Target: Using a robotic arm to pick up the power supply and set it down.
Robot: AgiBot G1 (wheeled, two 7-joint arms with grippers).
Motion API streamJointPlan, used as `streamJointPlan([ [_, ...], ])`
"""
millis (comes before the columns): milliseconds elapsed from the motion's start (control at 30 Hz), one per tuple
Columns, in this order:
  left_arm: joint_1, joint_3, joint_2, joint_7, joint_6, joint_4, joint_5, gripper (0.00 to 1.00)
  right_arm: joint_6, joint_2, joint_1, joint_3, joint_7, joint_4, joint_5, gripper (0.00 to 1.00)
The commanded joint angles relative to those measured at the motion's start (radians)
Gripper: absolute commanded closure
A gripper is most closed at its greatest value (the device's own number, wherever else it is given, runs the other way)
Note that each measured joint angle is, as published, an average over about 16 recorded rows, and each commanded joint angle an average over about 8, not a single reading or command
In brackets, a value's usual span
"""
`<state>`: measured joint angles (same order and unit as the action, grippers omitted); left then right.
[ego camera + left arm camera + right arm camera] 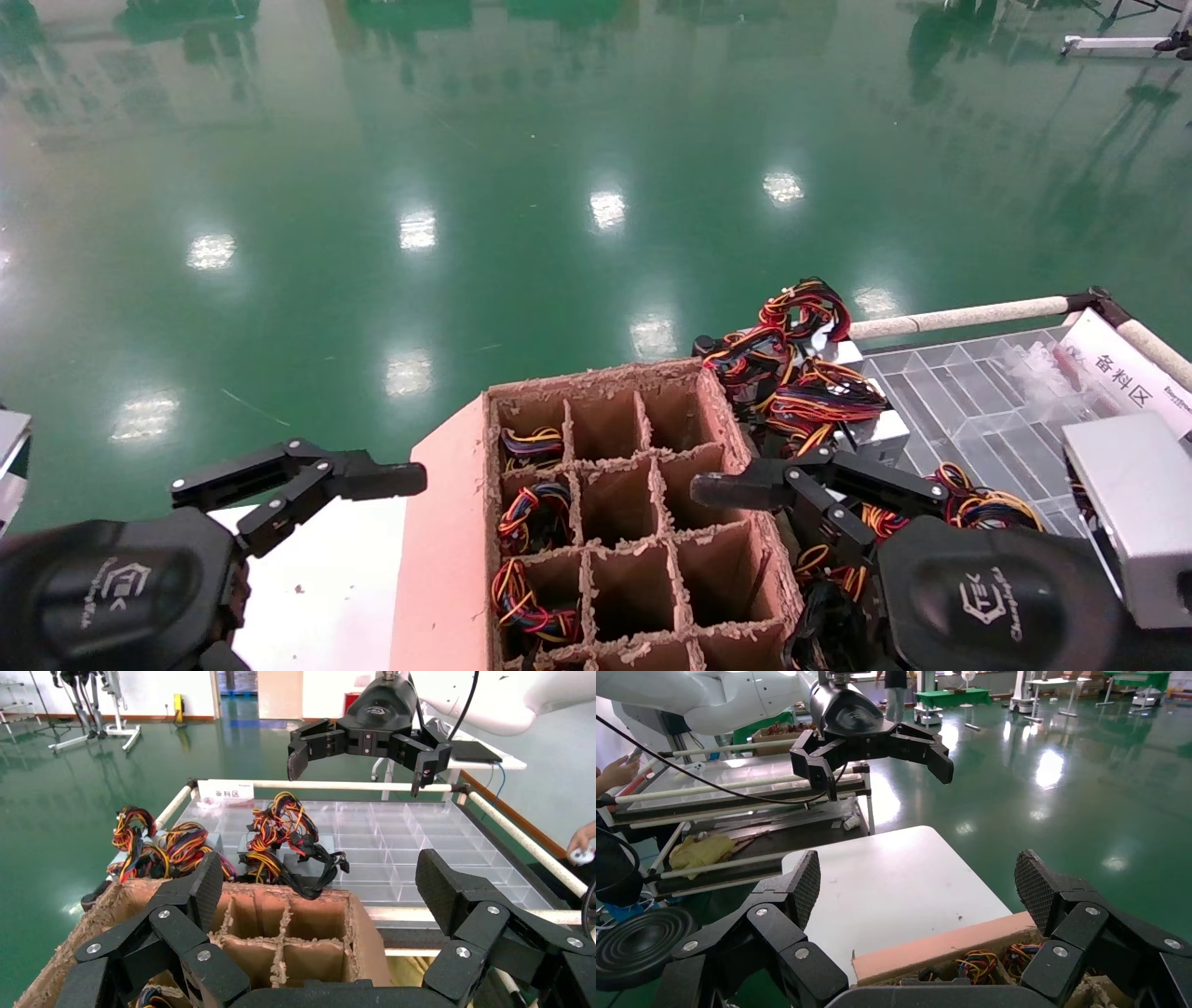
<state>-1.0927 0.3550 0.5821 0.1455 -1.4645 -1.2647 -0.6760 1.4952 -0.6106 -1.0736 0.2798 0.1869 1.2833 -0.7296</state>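
Note:
Several power supplies with coloured wire bundles are heaped on a clear tray [968,391] beside a divided cardboard box [447,522]. The farthest one, with a mostly red-and-black bundle, looks like the power supply [806,312] [131,831]. My right gripper [818,485] [919,881] hangs open and empty over the box's right edge, just short of the heap. My left gripper [298,471] [320,881] is also open and empty, held over the white table [317,578] to the left of the box. Each wrist view shows the other gripper facing it across the box.
Some cells of the box hold wire bundles [531,443]. A padded rail [968,317] and a white label sign [1122,377] border the tray. A silver box [1136,503] sits by my right wrist. A person's hand [582,843] is near the tray's right side in the left wrist view. Green floor lies beyond.

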Motion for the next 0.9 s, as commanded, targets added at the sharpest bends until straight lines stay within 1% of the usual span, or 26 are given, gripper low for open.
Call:
streamJointPlan([
  [33,0.0,0.0,0.0,0.0,0.0,0.0,0.0,1.0,0.0,0.0,0.0,0.0,0.0,0.0,0.0,0.0],
  [900,0.0,0.0,0.0,0.0,0.0,0.0,0.0,1.0,0.0,0.0,0.0,0.0,0.0,0.0,0.0,0.0],
])
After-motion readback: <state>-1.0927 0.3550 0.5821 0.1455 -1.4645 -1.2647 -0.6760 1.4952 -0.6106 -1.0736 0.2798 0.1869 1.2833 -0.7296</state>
